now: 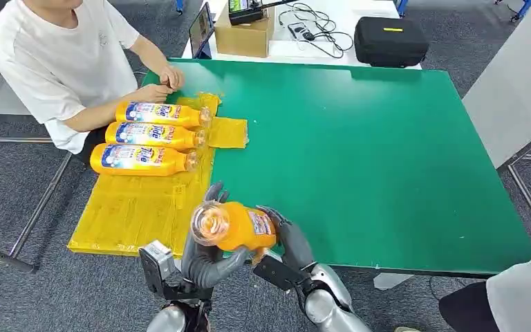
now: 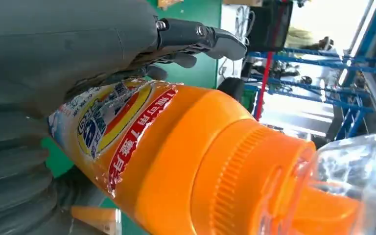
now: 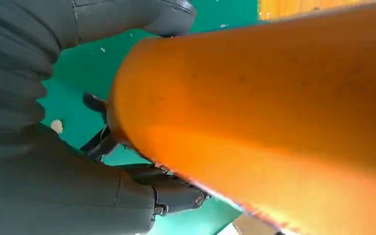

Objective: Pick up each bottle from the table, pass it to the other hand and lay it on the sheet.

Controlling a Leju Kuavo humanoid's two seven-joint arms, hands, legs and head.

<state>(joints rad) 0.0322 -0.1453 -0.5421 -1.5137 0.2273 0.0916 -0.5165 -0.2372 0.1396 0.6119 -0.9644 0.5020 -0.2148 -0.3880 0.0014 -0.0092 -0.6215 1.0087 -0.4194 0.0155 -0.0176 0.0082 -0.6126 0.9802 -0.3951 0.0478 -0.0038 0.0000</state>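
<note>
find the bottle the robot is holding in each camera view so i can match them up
Head view: the held bottle is low in the middle, clear cap toward the camera, between the left hand and right hand.
Left wrist view: the bottle fills the centre and lower right, label and cap showing.
Right wrist view: its plain orange body crosses the right side.
Shared landmark: the green table, also seen at and.
</note>
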